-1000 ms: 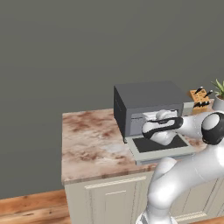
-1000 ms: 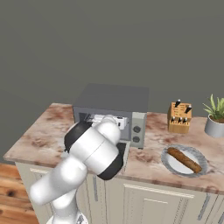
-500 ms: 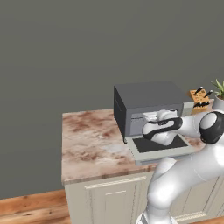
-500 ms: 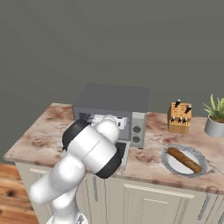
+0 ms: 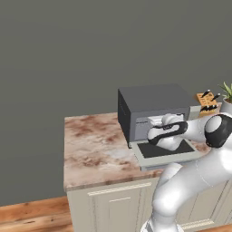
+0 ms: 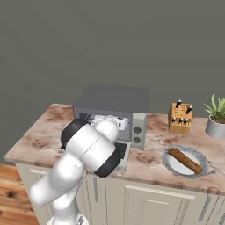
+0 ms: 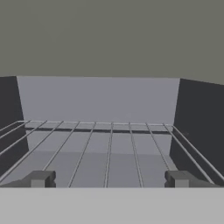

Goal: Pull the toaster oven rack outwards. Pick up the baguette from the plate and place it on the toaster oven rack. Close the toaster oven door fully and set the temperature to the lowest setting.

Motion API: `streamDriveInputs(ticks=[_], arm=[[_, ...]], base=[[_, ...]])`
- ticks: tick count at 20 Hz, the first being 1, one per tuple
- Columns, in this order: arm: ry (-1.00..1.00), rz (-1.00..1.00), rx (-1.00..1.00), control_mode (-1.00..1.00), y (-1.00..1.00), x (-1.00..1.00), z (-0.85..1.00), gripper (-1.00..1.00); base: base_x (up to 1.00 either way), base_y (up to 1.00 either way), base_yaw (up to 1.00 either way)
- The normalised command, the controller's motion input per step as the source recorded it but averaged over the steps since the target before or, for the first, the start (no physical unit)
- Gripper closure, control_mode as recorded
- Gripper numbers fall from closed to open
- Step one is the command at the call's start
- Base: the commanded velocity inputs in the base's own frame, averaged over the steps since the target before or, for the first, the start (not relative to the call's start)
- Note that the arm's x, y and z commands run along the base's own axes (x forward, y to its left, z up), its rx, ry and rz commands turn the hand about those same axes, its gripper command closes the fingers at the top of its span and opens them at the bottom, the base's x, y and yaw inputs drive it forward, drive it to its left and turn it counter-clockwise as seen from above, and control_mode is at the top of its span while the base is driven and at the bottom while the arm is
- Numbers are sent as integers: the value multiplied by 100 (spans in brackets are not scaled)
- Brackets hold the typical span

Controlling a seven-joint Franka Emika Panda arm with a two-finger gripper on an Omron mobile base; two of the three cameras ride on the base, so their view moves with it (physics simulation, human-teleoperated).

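Rack (image 7: 109, 148) sits in the lower half of the hand view, thin silver wires running back toward the pale rear wall of the cavity, dark side walls left and right. Gripper (image 7: 109, 179) at the bottom of that view, finger tips (image 7: 41, 178) spread wide apart, one near each lower corner, nothing between them; whether they touch the wires I cannot tell.

Toaster oven (image 5: 154, 106) right of centre in the left base view, door (image 5: 165, 152) dropped open and lying flat in front of it on the counter (image 5: 95, 149). The arm's hand is at the mouth of the cavity above the door. Versus the earlier frames: arm pose and oven look almost the same, the jaws have widened a bit, nothing else has shifted.

In the right base view, the baguette (image 6: 185, 160) lies diagonally on the plate (image 6: 170, 165) at lower right, well apart from the oven. Knife block (image 6: 180, 118) behind the plate, plant pot (image 6: 216, 126) at the right edge.
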Motion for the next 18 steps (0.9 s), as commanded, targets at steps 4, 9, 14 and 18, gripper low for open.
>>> streamDriveInputs(ticks=[4,9,14,18], arm=[[20,0,-5,-100,0,-3,-62,-100],[28,-1,-5,-100,-1,-29,-54,-100],[21,2,-7,-100,0,-57,-56,-100],[0,12,0,-100,0,-76,-58,-100]], base=[[0,0,0],[0,0,0],[0,0,0],[0,0,0]])
